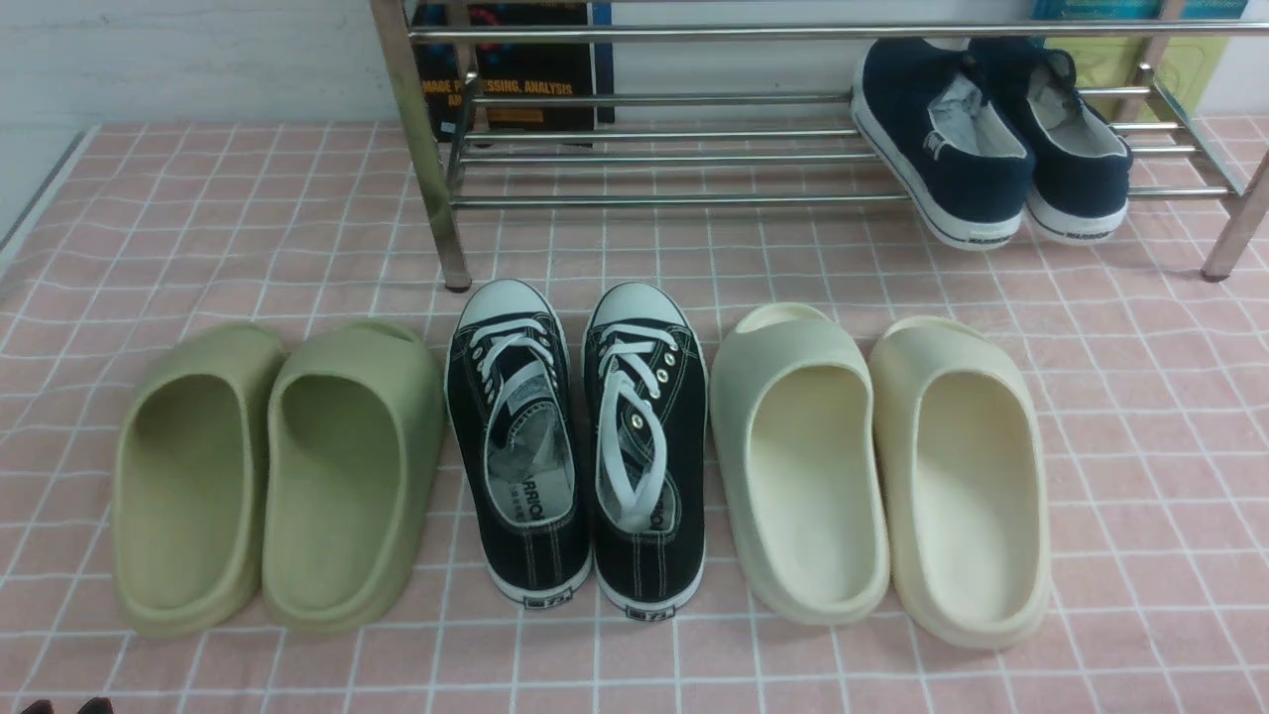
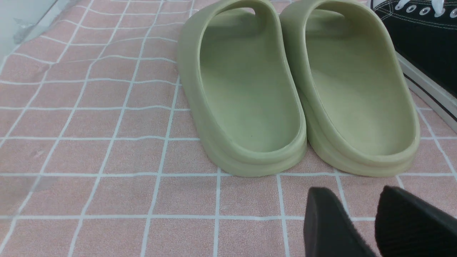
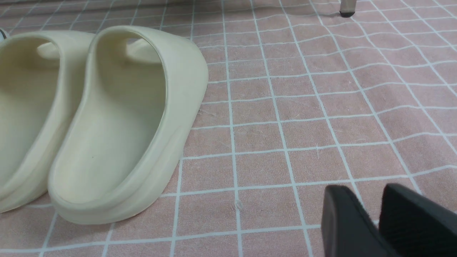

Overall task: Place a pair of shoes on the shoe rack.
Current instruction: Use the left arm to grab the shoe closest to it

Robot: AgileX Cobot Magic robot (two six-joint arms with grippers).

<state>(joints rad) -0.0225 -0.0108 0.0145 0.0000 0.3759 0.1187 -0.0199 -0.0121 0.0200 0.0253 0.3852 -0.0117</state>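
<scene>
Task is not started: the black canvas sneakers with white laces (image 1: 605,516) stand before the chrome tube rack (image 1: 644,199); left gripper (image 2: 357,200) and right gripper (image 3: 369,200) are slightly open, empty.

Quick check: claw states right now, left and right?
Left claw: partly open, holding nothing.
Right claw: partly open, holding nothing.
</scene>
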